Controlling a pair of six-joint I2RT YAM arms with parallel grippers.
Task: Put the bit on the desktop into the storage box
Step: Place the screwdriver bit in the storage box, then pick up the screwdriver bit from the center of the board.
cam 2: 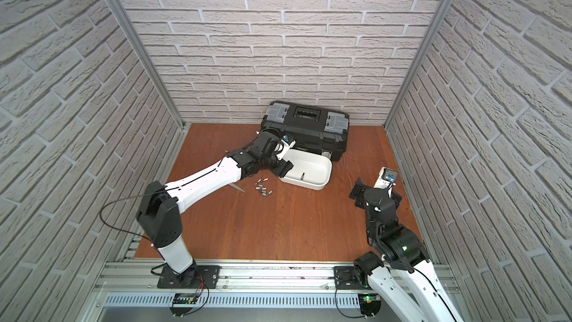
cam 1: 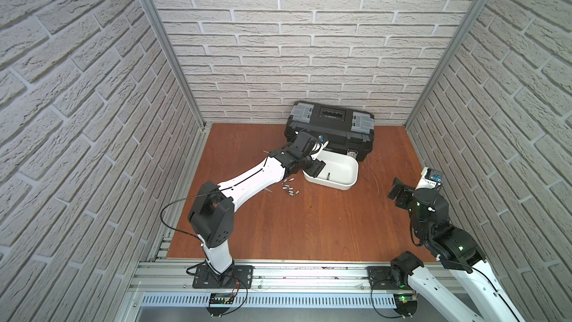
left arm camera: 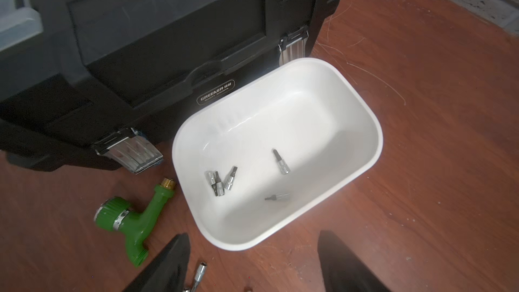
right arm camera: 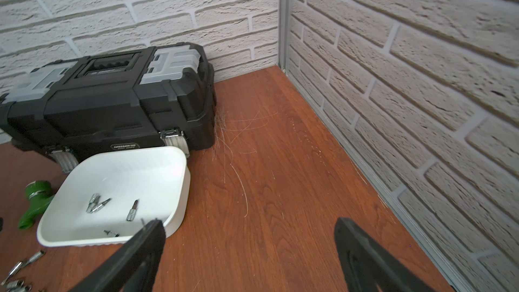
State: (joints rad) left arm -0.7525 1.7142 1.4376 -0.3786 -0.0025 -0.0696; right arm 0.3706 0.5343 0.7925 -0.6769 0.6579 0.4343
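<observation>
a: where were the bits?

b: several lay in the storage box [left arm camera: 280, 99]: a clump [left arm camera: 220, 182] of about three, a lone bit [left arm camera: 281, 162], and a blurred bit [left arm camera: 276, 197] that was perhaps not yet at rest. a loose cluster [cam 1: 289, 188] was left on the desktop [cam 1: 309, 227], just beside the box.

a: and the hands?

b: the left gripper [left arm camera: 252, 235] hung over the end of the box nearest that cluster, jaws spread wide with nothing between them. the right gripper [right arm camera: 250, 221] was wide open too, empty, and well apart from the cluster.

a: how would a bit handle?

b: i judged them light, stiff steel, smooth, and apt to roll or skid. the thicker socket end looked like the best place to pinch, with the pads square to the bit's length. i'd have taken one at a time, since the cluster lay tight.
</observation>
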